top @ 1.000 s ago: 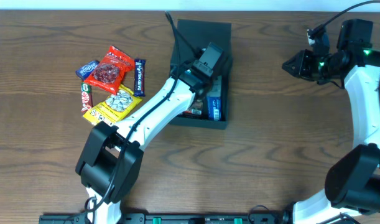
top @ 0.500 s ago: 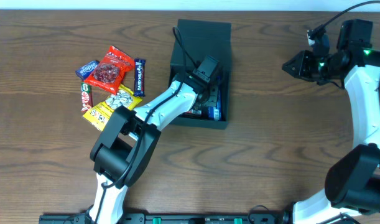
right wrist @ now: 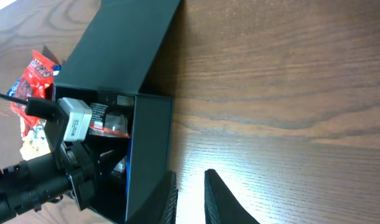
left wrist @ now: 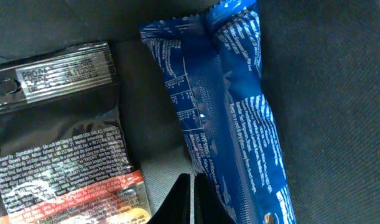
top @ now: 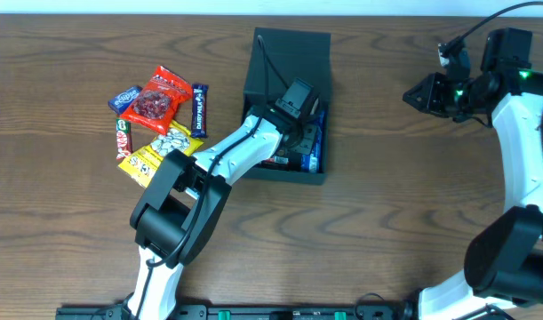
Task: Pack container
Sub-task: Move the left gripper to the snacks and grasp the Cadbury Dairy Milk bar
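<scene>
Now that my left gripper [left wrist: 190,186] has sunk into the container [top: 289,49], fingers closed empty beside the blue bar [left wrist: 239,124], I count it packed; right gripper [right wrist: 190,175] idles slightly parted.

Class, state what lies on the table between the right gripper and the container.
Only bare wooden table between right gripper and container, shown in the overhead view.

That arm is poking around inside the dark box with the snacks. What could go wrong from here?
1. The left gripper is shut right beside the blue packet; lifting out might snag and drag it.
2. The left arm leans over the container wall; a nudge could shift the box.
3. The snack pile waits on the table; packets lying loose inside may crowd later ones.
</scene>
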Robot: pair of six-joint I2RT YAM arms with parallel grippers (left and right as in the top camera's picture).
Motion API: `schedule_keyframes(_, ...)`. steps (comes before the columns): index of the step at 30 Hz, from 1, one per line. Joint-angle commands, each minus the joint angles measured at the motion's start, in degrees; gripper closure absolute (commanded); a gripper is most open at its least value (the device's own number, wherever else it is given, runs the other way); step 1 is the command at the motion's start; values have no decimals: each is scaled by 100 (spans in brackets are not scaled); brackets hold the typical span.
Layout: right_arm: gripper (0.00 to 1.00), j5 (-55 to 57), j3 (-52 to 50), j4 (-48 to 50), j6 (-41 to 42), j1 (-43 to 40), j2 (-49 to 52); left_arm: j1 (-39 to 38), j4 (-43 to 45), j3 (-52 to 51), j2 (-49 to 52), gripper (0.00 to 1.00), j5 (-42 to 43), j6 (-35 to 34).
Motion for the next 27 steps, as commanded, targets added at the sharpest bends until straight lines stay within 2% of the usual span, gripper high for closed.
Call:
schedule_keyframes(1,84,-4,35,-11,-116,20,-35,-2,-7,2,63,94,136,190)
schedule_keyframes(4,84,-2,35,-9,-118,20,-35,31,-221,212,-125,95,-66,216)
schedule_keyframes(6,84,-2,35,-4,-118,20,-35,35,-450,446,-374,94,-498,262)
schedule_keyframes(10,84,-2,35,9,-118,20,-35,90,-883,855,-1176,94,-1818,236)
schedule_keyframes(13,84,-2,35,9,-118,20,-35,348,-1132,879,-1670,94,-3058,-186)
schedule_keyframes(14,84,-2,35,9,-118,20,-35,496,-1222,879,-1773,94,-3211,-249)
schedule_keyframes(16,84,-2,35,9,-118,20,-35,896,-1412,876,-1858,94,-3086,-245)
schedule_keyframes(19,84,-2,35,9,-116,20,-35,1547,-1698,817,-1733,94,-2444,-232)
schedule_keyframes(22,84,-2,35,13,-116,20,-35,2006,-1720,643,-1432,91,-1840,208)
schedule_keyframes(25,83,-4,35,13,-116,20,-35,2308,-1797,487,-922,81,-1672,417)
schedule_keyframes(27,82,-4,35,15,-116,20,-35,2382,-1812,487,-614,71,-1484,636)
